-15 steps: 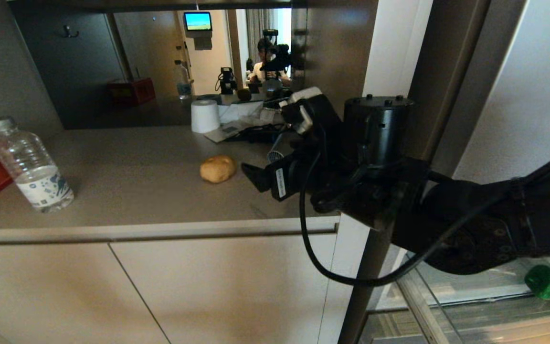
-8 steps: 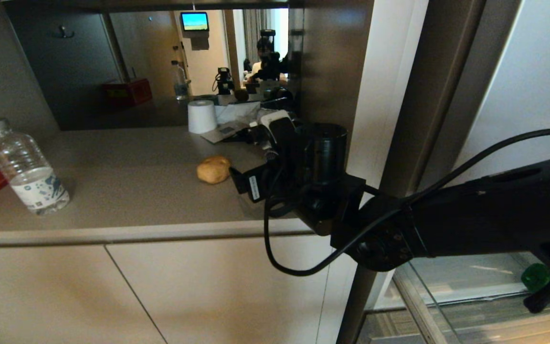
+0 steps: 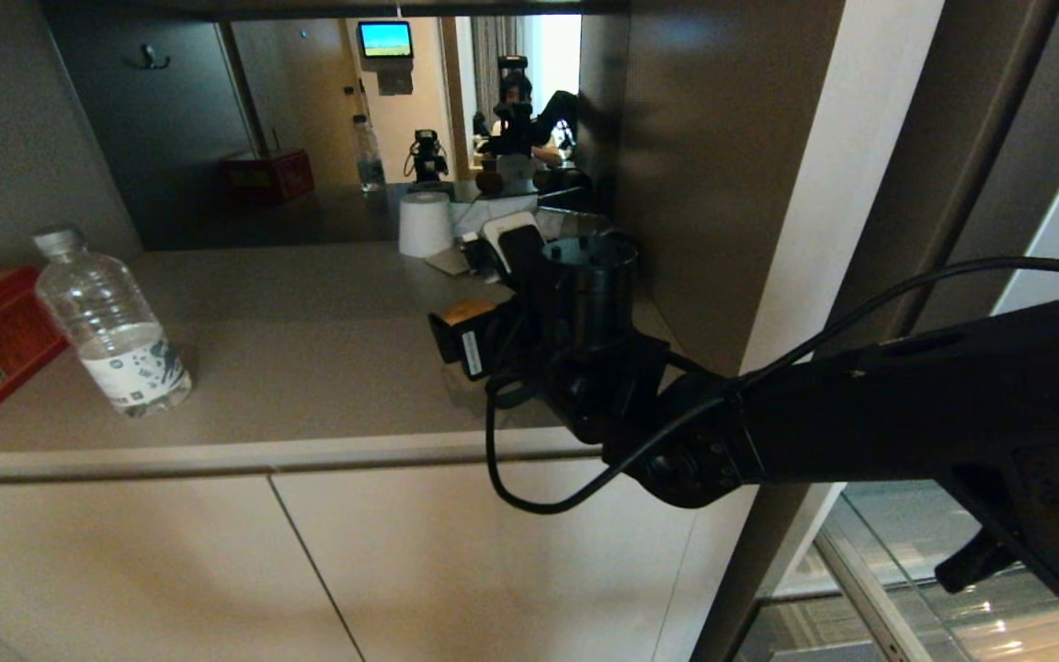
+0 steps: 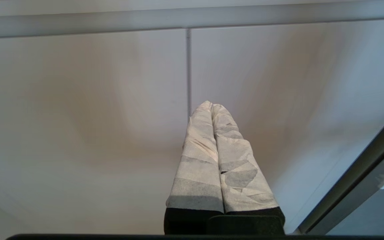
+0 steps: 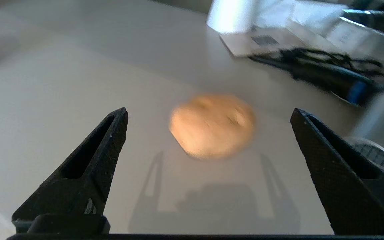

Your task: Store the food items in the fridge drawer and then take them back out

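Potato (image 5: 212, 125) sits on the beige counter (image 3: 290, 368), ahead of your right gripper (image 5: 208, 115), lined up between its wide-apart fingers (image 5: 102, 146) but not yet touched. Risk: it's round, so an off-centre close likely rolls it toward the cable clutter (image 5: 315, 66). Long axis looks across the finger gap, no clear pointing end. Left gripper (image 4: 212, 110) is parked by the cabinet doors (image 4: 78, 116), fingers pressed together.

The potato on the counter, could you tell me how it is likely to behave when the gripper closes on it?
The potato looks rounded and lumpy, so it may roll or skid on the smooth counter if nudged off-centre. It probably stays firm rather than squashing. The open right gripper stands wider than it, which should help.
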